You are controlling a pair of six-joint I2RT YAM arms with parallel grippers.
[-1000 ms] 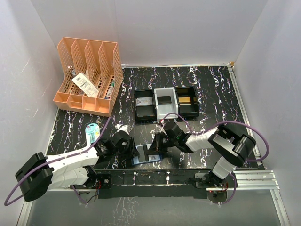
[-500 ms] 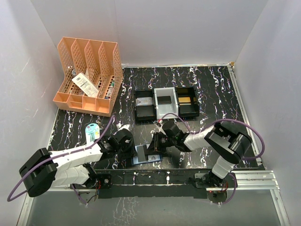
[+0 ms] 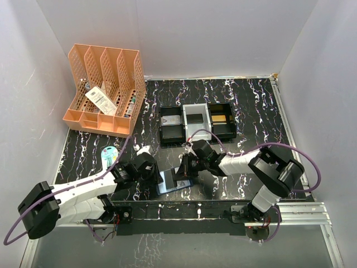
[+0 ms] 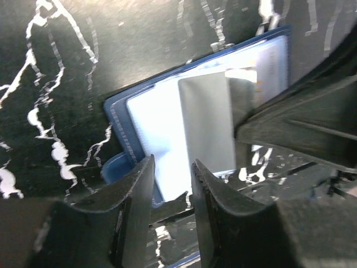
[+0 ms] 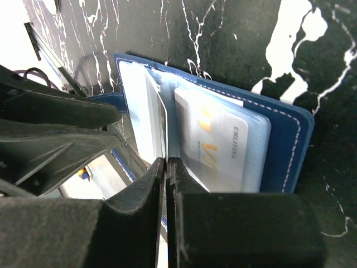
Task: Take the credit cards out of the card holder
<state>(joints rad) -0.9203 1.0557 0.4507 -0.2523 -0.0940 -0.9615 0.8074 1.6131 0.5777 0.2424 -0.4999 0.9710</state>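
The navy card holder (image 3: 170, 183) lies open near the table's front edge, with its pale blue slotted faces up (image 4: 120, 117) (image 5: 284, 145). My right gripper (image 3: 182, 172) (image 5: 166, 162) is shut on a thin greyish credit card (image 4: 205, 120) (image 5: 159, 120). That card stands on edge at the holder's fold. A second card with orange lettering (image 5: 220, 146) sits in the right-hand sleeve. My left gripper (image 3: 155, 175) (image 4: 172, 167) is at the holder's left edge. Its jaws stand slightly apart over the rim with nothing between them.
Three small trays stand in a row behind the holder: black (image 3: 172, 125), pale grey (image 3: 195, 119), black (image 3: 221, 120). An orange file rack (image 3: 106, 89) fills the back left. A pale blue flat pack (image 3: 110, 155) lies behind my left arm.
The right jaws opened a little, then came shut on the card. Both wrists shifted slightly around the holder. The left jaws narrowed and widened again.
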